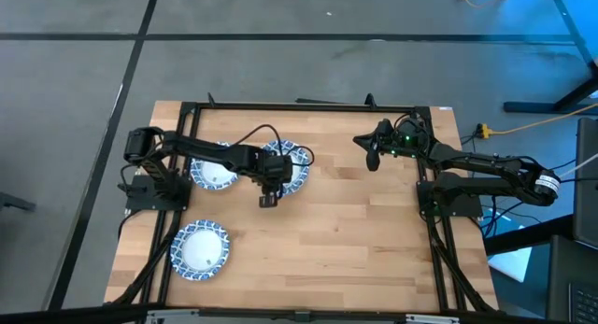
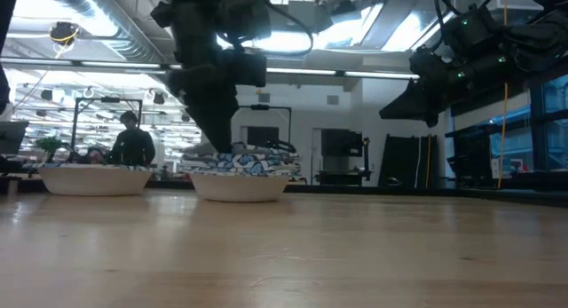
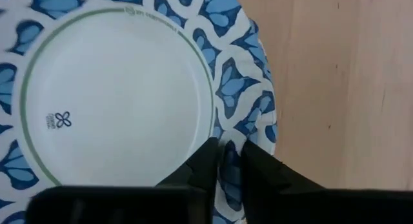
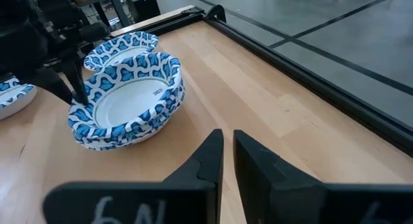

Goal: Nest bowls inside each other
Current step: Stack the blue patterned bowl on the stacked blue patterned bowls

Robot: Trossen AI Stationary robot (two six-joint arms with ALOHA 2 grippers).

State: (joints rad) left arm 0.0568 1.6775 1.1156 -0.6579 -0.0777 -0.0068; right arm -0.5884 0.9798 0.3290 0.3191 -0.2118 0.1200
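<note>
Now pinching the patterned rim of the stacked bowls with the left gripper — right gripper aloft, apart, fingers nearly closed, empty.

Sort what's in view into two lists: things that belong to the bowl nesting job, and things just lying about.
Part of the job:
- stack of bowls with the left gripper pinching its rim
- bowl under the left arm
- bowl near the table's front left
- right gripper, waiting above the table's right side

Just lying about:
- nothing on the table; only a person in the room behind
</note>
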